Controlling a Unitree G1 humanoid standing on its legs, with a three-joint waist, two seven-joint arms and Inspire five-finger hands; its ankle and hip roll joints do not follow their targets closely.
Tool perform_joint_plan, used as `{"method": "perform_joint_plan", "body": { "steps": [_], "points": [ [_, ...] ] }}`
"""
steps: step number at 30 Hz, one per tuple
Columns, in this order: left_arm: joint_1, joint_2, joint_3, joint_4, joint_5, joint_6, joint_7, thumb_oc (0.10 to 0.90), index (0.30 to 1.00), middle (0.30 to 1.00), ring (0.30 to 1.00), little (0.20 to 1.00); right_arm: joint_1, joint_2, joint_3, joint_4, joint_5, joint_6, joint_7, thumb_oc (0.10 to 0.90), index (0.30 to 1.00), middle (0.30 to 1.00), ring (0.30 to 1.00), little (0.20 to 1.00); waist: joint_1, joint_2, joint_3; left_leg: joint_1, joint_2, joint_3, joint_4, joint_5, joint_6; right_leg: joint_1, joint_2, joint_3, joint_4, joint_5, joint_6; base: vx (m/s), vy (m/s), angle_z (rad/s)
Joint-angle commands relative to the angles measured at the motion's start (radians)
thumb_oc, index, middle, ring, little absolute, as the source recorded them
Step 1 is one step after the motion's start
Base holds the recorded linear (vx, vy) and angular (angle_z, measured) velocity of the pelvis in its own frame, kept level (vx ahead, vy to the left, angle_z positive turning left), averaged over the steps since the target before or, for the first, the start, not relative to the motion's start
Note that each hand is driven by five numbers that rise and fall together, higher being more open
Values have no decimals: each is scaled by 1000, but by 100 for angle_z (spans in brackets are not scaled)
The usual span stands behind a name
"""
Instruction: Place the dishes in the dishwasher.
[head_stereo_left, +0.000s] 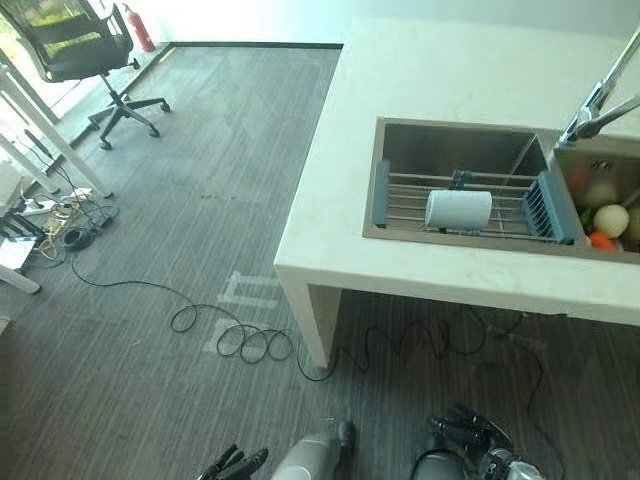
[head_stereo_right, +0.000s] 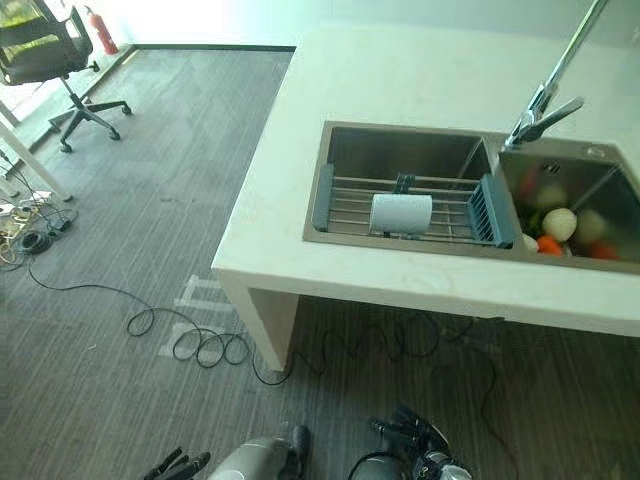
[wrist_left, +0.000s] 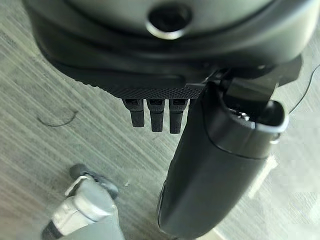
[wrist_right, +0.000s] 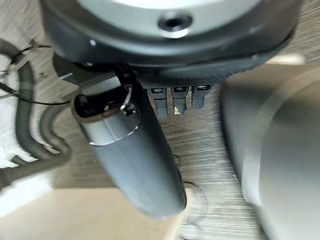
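Cream stone forms the pale countertop (head_stereo_left: 450, 90), into which a stainless steel double sink (head_stereo_left: 440, 150) is set. Across the sink's left basin lies a wire drying rack with blue-grey end pieces (head_stereo_left: 470, 205), and on that rack a white cylindrical cup (head_stereo_left: 458, 210) rests on its side, near the middle. The sink's right basin holds round fruit and vegetables in white, orange and green (head_stereo_right: 560, 225), and a chrome tap (head_stereo_right: 545, 95) rises just behind the divider between the two basins. Beyond the counter, on the grey striped carpet floor (head_stereo_left: 200, 200), a black mesh office chair on castors (head_stereo_left: 85, 50) stands well apart, with a red fire extinguisher (head_stereo_left: 140, 28) by the wall behind it. The left hand (wrist_left: 156, 114) hangs low over the carpet with straight, relaxed fingers, grasping nothing. The right hand (wrist_right: 180, 100) likewise hangs beside the counter with fingers straight and loose, holding nothing.
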Motion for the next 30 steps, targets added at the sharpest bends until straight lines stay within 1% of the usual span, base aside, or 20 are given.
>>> {"method": "perform_joint_plan", "body": {
  "steps": [1, 3, 4, 5, 7, 9, 10, 11, 12, 13, 14, 16, 19, 21, 23, 25, 27, 28, 29, 30],
  "points": [
    [30, 6, -11, -44, -26, 18, -5, 800, 900, 900, 900, 900, -38, -41, 21, -52, -39, -66, -4, 800, 900, 900, 900, 900, 39, -3, -42, 72, 112, -97, -47, -121, -105, 83, 96, -98, -29, -32, -15, 181, -378, -41],
    [28, -3, -20, -43, -12, 27, 1, 800, 900, 900, 900, 900, -41, -50, 28, -53, 2, -57, -8, 800, 900, 900, 900, 900, 35, -9, -50, 61, 155, -88, -47, -104, -141, 94, 118, -118, -29, -57, -30, 186, -415, -25],
    [23, -20, -47, -43, 2, 23, 25, 800, 900, 900, 900, 900, -39, -71, 16, -54, 25, -45, -18, 800, 900, 900, 900, 900, 27, -14, -49, 46, 192, -80, -47, -78, -166, 99, 138, -137, -29, -74, -54, 177, -447, 4],
    [20, -25, -57, -42, -16, 23, 28, 800, 900, 900, 900, 900, -40, -81, 8, -51, 44, -41, -26, 800, 900, 900, 900, 900, 22, -16, -46, 44, 201, -76, -47, -71, -172, 99, 143, -141, -29, -78, -65, 164, -477, 11],
    [7, -30, -64, -39, -15, 4, 20, 800, 900, 900, 900, 900, -27, -108, -28, -33, 36, -43, -7, 800, 900, 900, 900, 900, 15, -31, -25, 54, 203, -46, -47, -20, -170, 112, 155, -128, -29, -87, -89, 108, -332, -1],
    [0, -29, -76, -57, 14, 1, 21, 800, 900, 900, 900, 900, -8, -114, -46, -28, 38, -52, 2, 800, 900, 900, 900, 900, 14, -46, -5, 51, 170, -19, -47, 49, -158, 118, 156, -118, -29, -91, -103, 90, -271, 8],
    [0, -28, -80, -63, 20, 8, 22, 800, 900, 900, 900, 900, -2, -115, -51, -27, 42, -55, 3, 800, 900, 900, 900, 900, 15, -48, 0, 44, 159, -11, -47, 54, -153, 122, 157, -118, -29, -93, -105, 91, -184, 24],
    [1, -26, -88, -69, 27, 16, 22, 800, 900, 900, 900, 900, 3, -116, -55, -28, 51, -57, -2, 800, 900, 900, 900, 900, 18, -44, 10, 40, 141, -9, -47, 46, -148, 135, 163, -120, -29, -99, -106, 121, -57, 34],
    [7, -29, -88, -70, 29, 25, 29, 800, 900, 900, 900, 900, 4, -114, -58, -25, 55, -53, -6, 800, 900, 900, 900, 900, 22, -28, 8, 20, 104, -27, -47, -5, -132, 137, 181, -118, -29, -101, -101, 109, 13, 42],
    [9, -31, -85, -71, 29, 27, 31, 800, 900, 900, 900, 900, 3, -113, -57, -25, 56, -50, -6, 800, 900, 900, 900, 900, 23, -23, 1, 8, 95, -37, -47, -9, -129, 131, 188, -117, -29, -99, -100, 191, 128, 29],
    [13, -31, -72, -62, 32, 37, 30, 800, 900, 900, 900, 900, 0, -111, -57, -21, 49, -41, -5, 800, 900, 900, 900, 900, 24, 4, -10, -24, 75, -61, -47, -8, -131, 136, 221, -109, -29, -105, -99, 168, 146, 3],
    [7, -28, -63, -43, 21, 42, 23, 800, 900, 900, 900, 900, 0, -109, -59, -17, 30, -46, 0, 800, 900, 900, 900, 900, 19, 19, -19, -47, 72, -67, -47, -4, -135, 141, 235, -107, -29, -115, -102, 163, 203, -19],
    [4, -26, -39, -27, -12, 55, 5, 800, 900, 900, 900, 900, -6, -111, -56, -17, 38, -37, -1, 800, 900, 900, 900, 900, 16, 25, -39, -30, 39, -90, -47, -26, -129, 140, 235, -101, -29, -124, -102, 99, 269, -21],
    [-1, -21, -26, -23, -29, 74, -14, 800, 900, 900, 900, 900, 2, -104, -64, -21, 32, -43, 9, 800, 900, 900, 900, 900, 12, 24, -50, -7, 37, -85, -47, -47, -123, 148, 219, -118, -29, -125, -97, 111, 260, -16],
    [-6, -19, -6, -13, -29, 109, -41, 800, 900, 900, 900, 900, 2, -89, -57, -22, -15, -63, -6, 800, 900, 900, 900, 900, 15, 30, -57, 19, 23, -109, -47, -68, -104, 182, 225, -129, -29, -122, -103, 172, 219, -31],
    [-6, -7, -3, -11, 14, 131, -69, 800, 900, 900, 900, 900, 4, -75, -52, -34, -9, -71, -17, 800, 900, 900, 900, 900, -1, 45, -45, 54, 24, -119, -47, -87, -62, 226, 269, -124, -13, -51, -96, 187, 191, -12],
    [-1, 3, -26, -9, 22, 138, -78, 800, 900, 900, 900, 900, 7, -71, -49, -48, 2, -76, -4, 800, 900, 900, 900, 900, -23, 47, -22, 74, 2, -138, -47, -103, -18, 110, 270, -71, 221, 0, -68, 80, 120, -20],
    [3, 4, -35, -9, 2, 137, -73, 800, 900, 900, 900, 900, 8, -70, -49, -51, -5, -81, 7, 800, 900, 900, 900, 900, -31, 46, -16, 81, -5, -141, -47, -111, -7, 67, 261, -58, 251, 30, -62, 78, 24, -19],
    [8, 2, -41, -8, -35, 140, -68, 800, 900, 900, 900, 900, 7, -69, -46, -53, -19, -88, 15, 800, 900, 900, 900, 900, -36, 44, -10, 89, -11, -143, -47, -119, -4, 50, 243, -57, 210, 45, -65, 113, -99, 2],
    [5, 2, -33, -8, -69, 154, -74, 800, 900, 900, 900, 900, -3, -71, -34, -55, -28, -87, 14, 800, 900, 900, 900, 900, -32, 37, -8, 89, -3, -130, -47, -125, -19, 74, 213, -85, 48, 45, -66, 117, -183, 11]
  ]
}}
